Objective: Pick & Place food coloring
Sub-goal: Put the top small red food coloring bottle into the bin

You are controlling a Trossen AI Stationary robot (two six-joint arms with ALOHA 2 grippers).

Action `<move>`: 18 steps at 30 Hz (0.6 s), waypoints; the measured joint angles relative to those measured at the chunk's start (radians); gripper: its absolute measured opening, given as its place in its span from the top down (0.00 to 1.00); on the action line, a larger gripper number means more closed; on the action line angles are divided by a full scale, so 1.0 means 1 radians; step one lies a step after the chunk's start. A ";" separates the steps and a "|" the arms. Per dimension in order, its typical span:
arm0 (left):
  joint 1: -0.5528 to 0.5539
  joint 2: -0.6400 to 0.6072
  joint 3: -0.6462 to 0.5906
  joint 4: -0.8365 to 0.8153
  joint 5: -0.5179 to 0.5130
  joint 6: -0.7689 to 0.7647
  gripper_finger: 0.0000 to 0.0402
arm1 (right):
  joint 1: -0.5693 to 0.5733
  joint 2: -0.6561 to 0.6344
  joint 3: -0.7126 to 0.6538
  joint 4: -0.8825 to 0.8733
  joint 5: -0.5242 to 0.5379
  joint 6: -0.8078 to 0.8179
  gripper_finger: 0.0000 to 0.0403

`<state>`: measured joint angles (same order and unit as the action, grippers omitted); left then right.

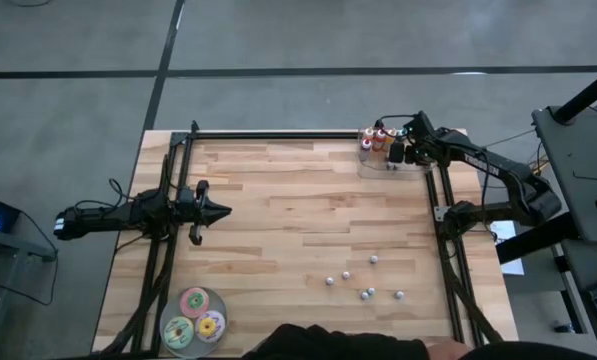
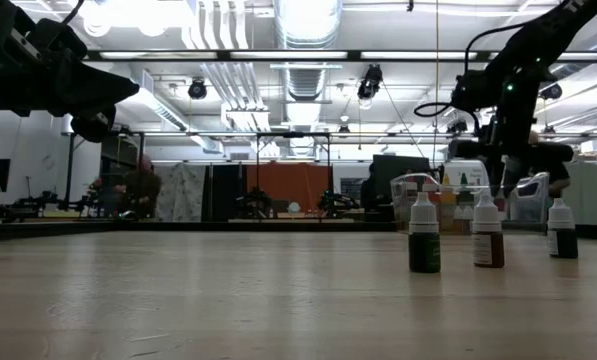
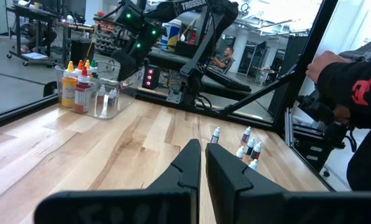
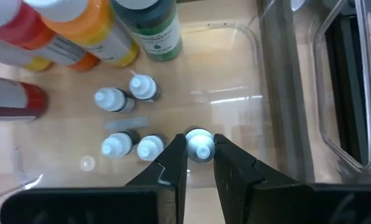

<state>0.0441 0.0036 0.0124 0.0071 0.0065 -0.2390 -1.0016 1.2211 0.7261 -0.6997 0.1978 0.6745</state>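
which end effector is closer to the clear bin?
Right. Right end effector is over the clear bin, gripping a small bottle; left end effector waits across the table.

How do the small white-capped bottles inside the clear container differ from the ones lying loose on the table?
The container bottles stand close together in the clear container at the table's far right corner; the loose bottles are scattered apart on bare wood at the near edge. One container bottle sits between the right gripper's fingers; nothing touches the loose ones. All have pale caps.
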 joint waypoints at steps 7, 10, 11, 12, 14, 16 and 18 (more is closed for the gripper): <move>0.000 0.000 0.000 0.000 0.000 0.000 1.00 | 0.002 0.028 0.000 -0.004 0.013 0.003 0.87; 0.000 0.000 0.000 0.000 0.000 0.000 1.00 | 0.003 0.042 0.000 -0.008 0.013 0.001 0.87; 0.000 0.000 0.000 0.000 0.000 0.000 1.00 | 0.003 0.046 0.000 -0.010 0.014 0.001 0.87; 0.000 0.000 0.000 0.000 0.000 0.000 1.00 | 0.003 0.050 0.000 -0.009 0.014 0.000 0.87; 0.000 0.000 0.000 0.000 0.000 0.000 1.00 | 0.003 0.058 -0.001 -0.010 0.015 0.000 0.87; 0.000 0.000 0.000 0.000 0.000 0.000 1.00 | 0.003 0.069 -0.001 -0.010 0.015 -0.001 0.87; 0.000 0.000 0.000 0.000 0.000 0.000 1.00 | 0.003 0.082 -0.002 -0.011 0.015 -0.001 0.87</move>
<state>0.0441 0.0034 0.0122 0.0067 0.0064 -0.2392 -0.9989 1.3033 0.7242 -0.7102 0.2128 0.6731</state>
